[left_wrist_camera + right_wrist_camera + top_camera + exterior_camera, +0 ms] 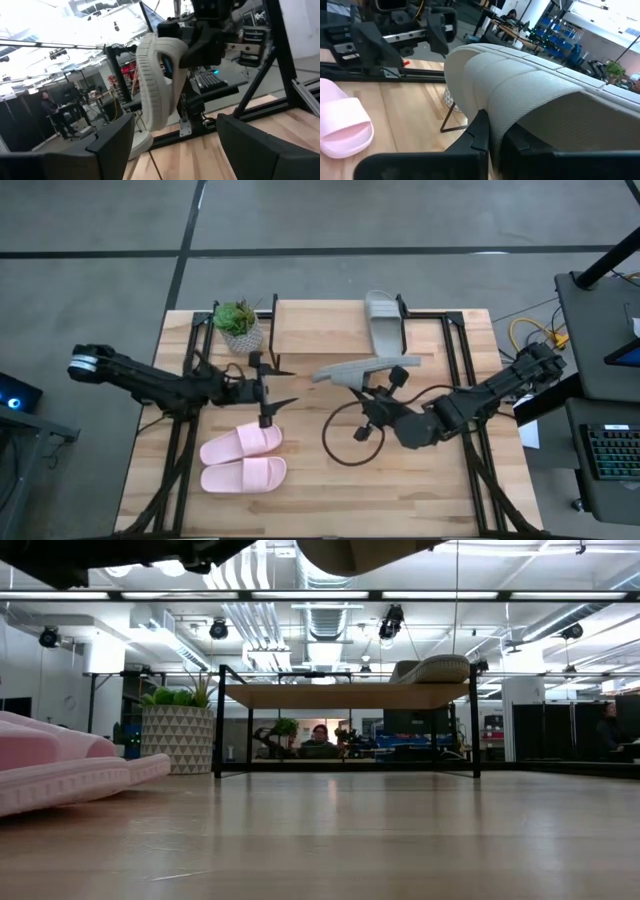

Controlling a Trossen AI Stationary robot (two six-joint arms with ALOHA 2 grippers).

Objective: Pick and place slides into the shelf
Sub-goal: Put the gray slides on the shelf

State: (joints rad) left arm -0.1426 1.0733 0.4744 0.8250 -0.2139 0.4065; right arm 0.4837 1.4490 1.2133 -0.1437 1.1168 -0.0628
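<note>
The grey slide [362,370], pinched by the right gripper [385,392], could be snagged on the shelf [320,327] at 11 o'clock.

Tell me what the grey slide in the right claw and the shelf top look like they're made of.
The grey slide held by the right claw looks like soft moulded foam or rubber, matte, with ribbed edges and a fine dimpled texture. The shelf top looks like light wood with visible grain, on thin black, probably metal, legs.

Pink slides [60,765] cut off, low view.
</note>
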